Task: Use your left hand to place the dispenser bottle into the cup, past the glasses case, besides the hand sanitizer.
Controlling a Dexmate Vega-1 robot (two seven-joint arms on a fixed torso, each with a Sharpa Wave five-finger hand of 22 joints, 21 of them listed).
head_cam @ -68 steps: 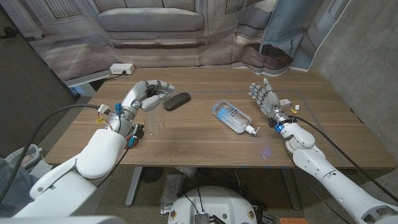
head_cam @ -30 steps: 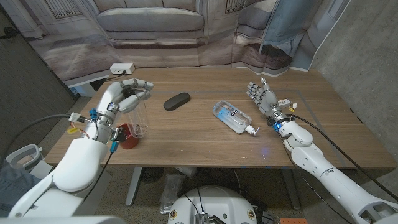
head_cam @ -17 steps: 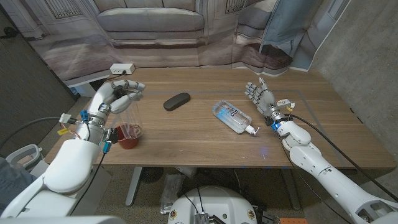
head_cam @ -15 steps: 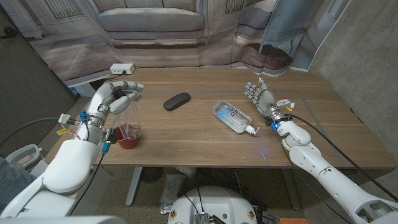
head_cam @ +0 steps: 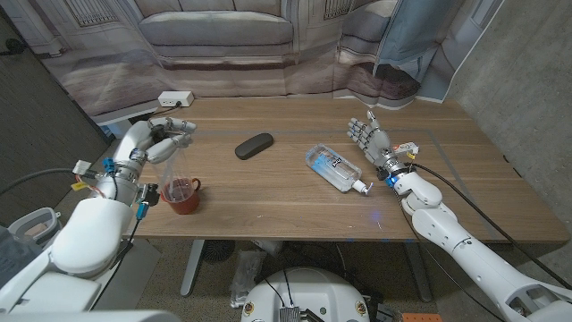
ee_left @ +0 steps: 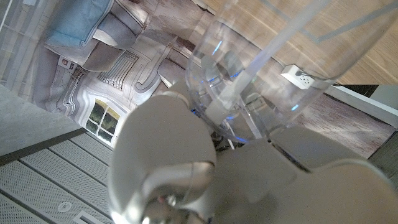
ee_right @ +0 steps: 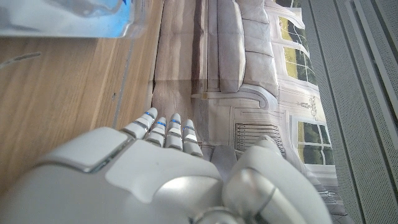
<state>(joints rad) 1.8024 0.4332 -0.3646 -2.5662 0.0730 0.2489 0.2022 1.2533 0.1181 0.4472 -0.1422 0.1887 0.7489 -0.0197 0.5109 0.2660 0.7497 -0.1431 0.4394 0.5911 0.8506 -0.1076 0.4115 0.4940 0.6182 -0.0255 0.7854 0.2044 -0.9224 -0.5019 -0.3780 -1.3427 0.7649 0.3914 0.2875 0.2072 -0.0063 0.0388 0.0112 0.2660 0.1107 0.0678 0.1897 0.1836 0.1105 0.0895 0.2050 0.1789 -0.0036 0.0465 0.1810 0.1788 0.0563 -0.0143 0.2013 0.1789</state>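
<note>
The dispenser bottle [head_cam: 172, 157], clear plastic, is held tilted above the cup [head_cam: 181, 194] in the head view, its base not yet in the red cup and its top gripped by the left hand [head_cam: 152, 140], whose fingers curl around it. With the cup as landmark: the glasses case [head_cam: 254, 145] lies beyond it and to its right, apart from it; the hand sanitizer [head_cam: 333, 167] lies on its side farther right again, well apart, so the cup is not beside it. The right hand [head_cam: 370, 138] waits past the sanitizer on the counter [head_cam: 268, 192], fingers spread, holding nothing

In the left wrist view the left hand [ee_left: 186, 180] is wrapped on the clear bottle [ee_left: 261, 56], a tube showing inside it

In the right wrist view the right hand [ee_right: 143, 168] is empty, fingers apart, the sanitizer [ee_right: 68, 15] just ahead of it

My judgement: the bottle looks to be still above the cup; lowering it in, letting go and drawing the hand clear are left
</note>
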